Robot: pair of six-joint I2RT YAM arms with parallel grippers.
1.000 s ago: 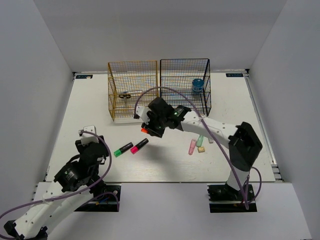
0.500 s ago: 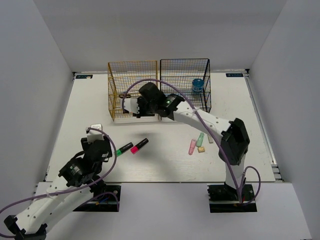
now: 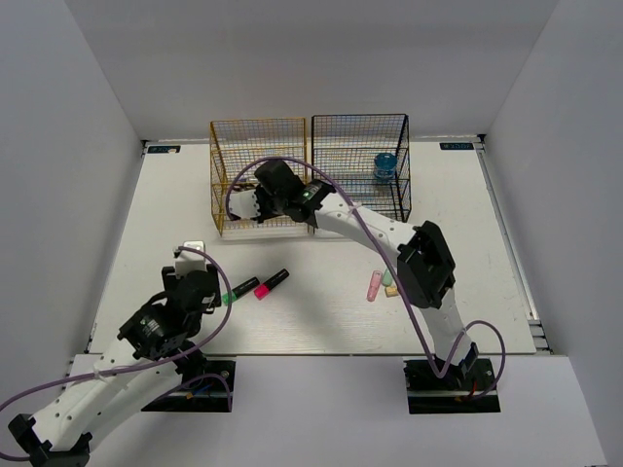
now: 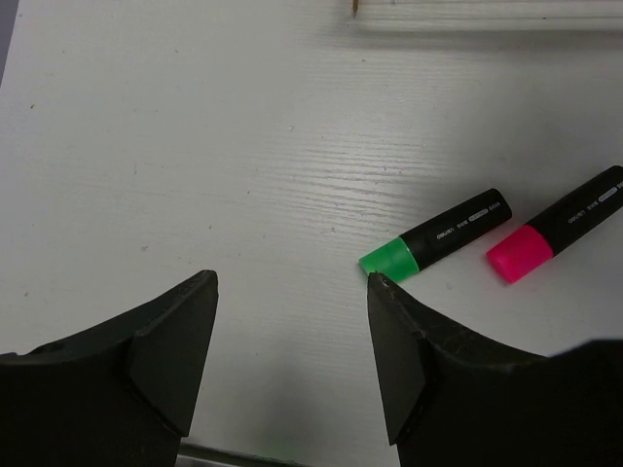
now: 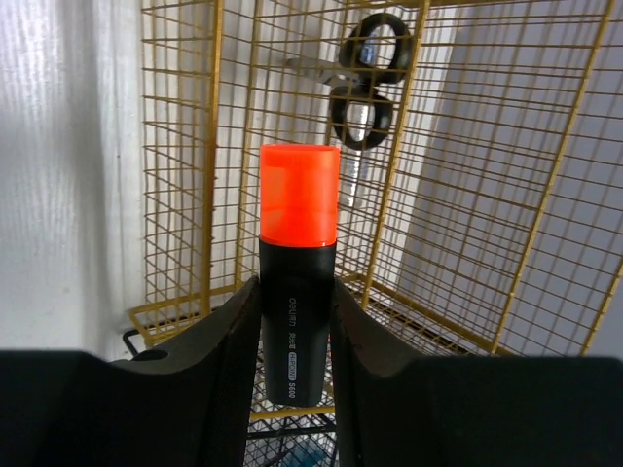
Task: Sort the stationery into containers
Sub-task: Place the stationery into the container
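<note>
An orange-capped black highlighter (image 5: 298,204) stands upright between the fingers of my right gripper (image 5: 295,292), which is shut on its barrel. It is held right at the gold-yellow rack (image 5: 195,146), where black-handled scissors (image 5: 365,88) lie behind the mesh. From above, the right gripper (image 3: 251,204) is at the front of the gold rack (image 3: 258,146), with the black rack (image 3: 358,146) beside it. My left gripper (image 4: 292,282) is open over bare table. A green-capped highlighter (image 4: 436,241) lies just past its right fingertip, and a pink-capped one (image 4: 560,233) lies beyond.
A round blue jar (image 3: 384,167) sits in the black rack. Pastel pink and green sticks (image 3: 380,283) lie on the table right of centre. The green (image 3: 240,289) and pink (image 3: 272,283) highlighters lie beside my left gripper (image 3: 206,290). White walls enclose the table.
My right arm has swung left and back, carrying the orange highlighter from above the table to the gold rack. My left gripper has crept forward toward the green highlighter.
</note>
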